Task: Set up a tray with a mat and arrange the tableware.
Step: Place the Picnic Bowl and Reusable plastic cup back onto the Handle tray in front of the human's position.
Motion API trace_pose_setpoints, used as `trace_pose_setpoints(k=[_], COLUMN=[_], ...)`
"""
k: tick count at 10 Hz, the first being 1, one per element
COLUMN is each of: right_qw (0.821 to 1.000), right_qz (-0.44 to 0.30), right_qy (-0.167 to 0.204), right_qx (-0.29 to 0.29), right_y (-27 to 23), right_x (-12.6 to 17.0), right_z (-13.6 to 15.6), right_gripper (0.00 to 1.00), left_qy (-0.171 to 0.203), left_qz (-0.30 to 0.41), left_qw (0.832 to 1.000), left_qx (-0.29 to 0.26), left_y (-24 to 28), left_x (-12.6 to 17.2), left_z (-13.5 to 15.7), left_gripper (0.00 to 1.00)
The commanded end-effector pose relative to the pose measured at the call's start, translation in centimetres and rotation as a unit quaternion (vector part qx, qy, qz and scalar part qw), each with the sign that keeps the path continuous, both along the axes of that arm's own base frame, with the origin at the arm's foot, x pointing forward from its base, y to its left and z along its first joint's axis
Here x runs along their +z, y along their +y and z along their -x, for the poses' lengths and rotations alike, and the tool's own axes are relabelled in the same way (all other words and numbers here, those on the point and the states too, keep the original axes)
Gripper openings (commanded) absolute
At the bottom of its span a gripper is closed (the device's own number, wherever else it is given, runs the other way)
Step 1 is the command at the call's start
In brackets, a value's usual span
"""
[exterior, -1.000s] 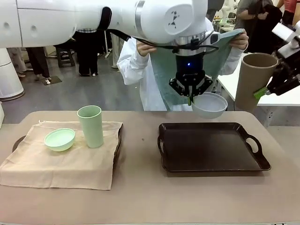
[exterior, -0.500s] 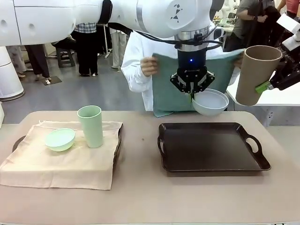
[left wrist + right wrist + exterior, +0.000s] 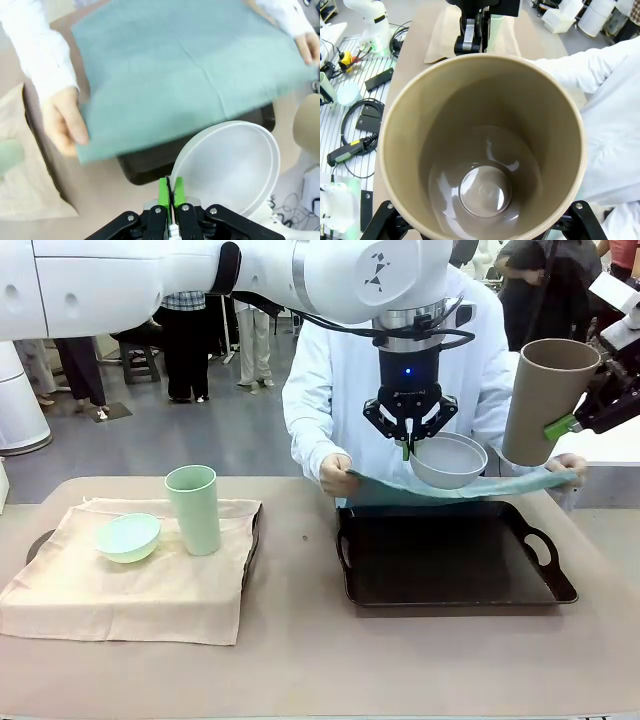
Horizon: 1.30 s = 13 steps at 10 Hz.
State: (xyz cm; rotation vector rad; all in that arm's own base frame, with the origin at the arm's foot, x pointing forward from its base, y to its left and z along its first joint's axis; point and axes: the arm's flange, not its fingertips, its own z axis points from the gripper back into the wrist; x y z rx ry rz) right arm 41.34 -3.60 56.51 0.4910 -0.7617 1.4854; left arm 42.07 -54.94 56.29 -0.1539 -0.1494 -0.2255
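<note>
My left gripper point(image 3: 407, 443) hangs above the far edge of the dark tray point(image 3: 450, 585), shut on the rim of the pale bluish-white bowl point(image 3: 448, 461). In the left wrist view its green pads point(image 3: 164, 190) pinch that bowl point(image 3: 232, 170) at the rim. My right gripper point(image 3: 560, 428) holds the tan-brown cup point(image 3: 545, 400) up at the right; the cup point(image 3: 485, 150) sits between its fingers. A person's hands point(image 3: 338, 475) stretch a teal mat point(image 3: 460, 490) flat just over the tray. The mint green bowl point(image 3: 127, 537) and pale green cup point(image 3: 193, 508) stand on the left.
A beige cloth point(image 3: 130, 590) covers a second dark tray at the left and carries the green bowl and cup. The person in a white coat point(image 3: 340, 390) stands at the table's far side, behind the tray. Bare tabletop point(image 3: 300, 660) lies in front.
The person has lowered the teal mat from upright at the chest to flat over the tray. The left gripper with the bowl rose slightly; the right arm shifted a little.
</note>
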Motion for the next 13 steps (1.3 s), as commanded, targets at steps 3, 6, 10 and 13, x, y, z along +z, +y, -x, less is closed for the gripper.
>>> trace_pose_setpoints(k=[3,6,10,13], right_qw=[1.000,1.000,1.000,1.000], right_qz=[0.009,0.009,0.009,0.009], right_qy=[-0.002,-0.002,-0.002,-0.002], right_qx=[-0.001,-0.001,-0.001,-0.001], right_y=[0.04,0.04,0.04,0.04], right_x=[-0.13,-0.13,-0.13,-0.13], right_z=[-0.05,-0.05,-0.05,-0.05], right_gripper=[0.00,0.00,0.00,0.00], left_qy=[0.001,0.001,0.001,0.001], left_qz=[0.007,0.007,0.007,0.007], left_qw=[1.000,1.000,1.000,1.000], left_qx=[-0.004,-0.004,-0.004,-0.004], left_y=[0.24,0.24,0.24,0.24], left_x=[0.27,0.27,0.27,0.27], left_z=[0.03,0.03,0.03,0.03], left_gripper=[0.00,0.00,0.00,0.00])
